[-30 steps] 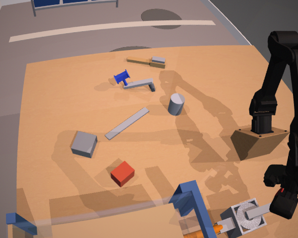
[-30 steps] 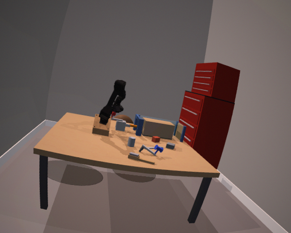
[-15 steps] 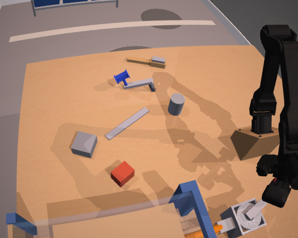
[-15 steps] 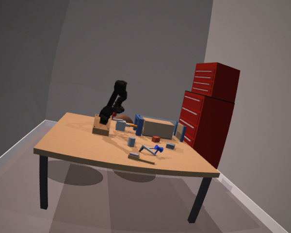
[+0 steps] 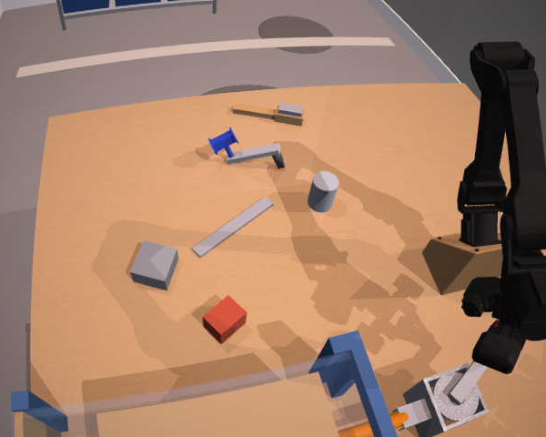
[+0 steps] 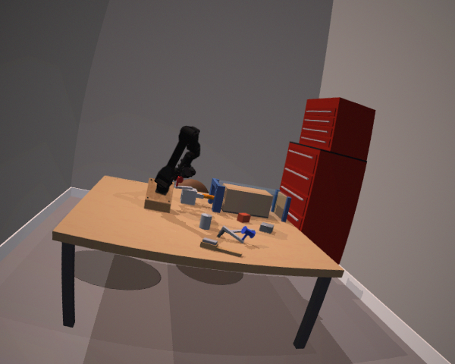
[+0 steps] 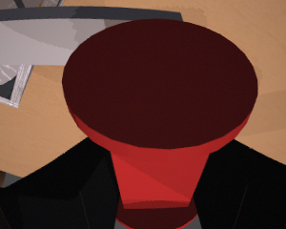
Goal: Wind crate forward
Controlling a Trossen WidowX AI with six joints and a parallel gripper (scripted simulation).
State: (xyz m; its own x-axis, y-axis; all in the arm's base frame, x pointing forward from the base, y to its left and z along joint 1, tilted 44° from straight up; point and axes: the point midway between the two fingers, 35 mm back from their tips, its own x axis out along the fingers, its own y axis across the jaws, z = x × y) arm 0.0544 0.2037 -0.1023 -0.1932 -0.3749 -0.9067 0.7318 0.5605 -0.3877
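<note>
Three views show one black arm [image 5: 531, 164] [image 6: 175, 156], and its jaws are clamped on the red knob [image 5: 497, 322] [image 6: 179, 180] [image 7: 159, 86] of the grey winch handle [image 5: 467, 381] [image 6: 185, 187] [image 7: 29, 40]. The other end of this handle is over the top of the winch [image 5: 458, 410] [image 6: 187, 196] [image 7: 20, 88], which stands near the lower right corner of the surface [image 5: 395, 141] [image 6: 121, 223] [image 7: 43, 112] in the top view. From the winch, an orange strap [image 5: 374, 428] [image 6: 208, 196] goes toward the blue frame [image 5: 368, 381] [image 6: 218, 197]. The tan crate [image 5: 217, 404] [image 6: 247, 200] sits inside the cubby, at the lower edge in the top view, and it looks flat; I cannot tell if its front touches the frame

Toward the upper edge lie a brush [image 5: 289, 116] [image 6: 216, 246] and a second crank [image 5: 254, 152] [image 6: 231, 233] with blue knob [image 5: 223, 141] [image 6: 248, 232]. A grey cylinder [image 5: 323, 192] [image 6: 205, 221] stands upright, farther from this edge. A grey block [image 5: 155, 264] [image 6: 266, 227] is nearer to the left edge, while a red block [image 5: 224, 318] [image 6: 243, 217] is nearer to the lower edge. Between the grey block and the cylinder, a flat bar [image 5: 233, 227] lies diagonally
</note>
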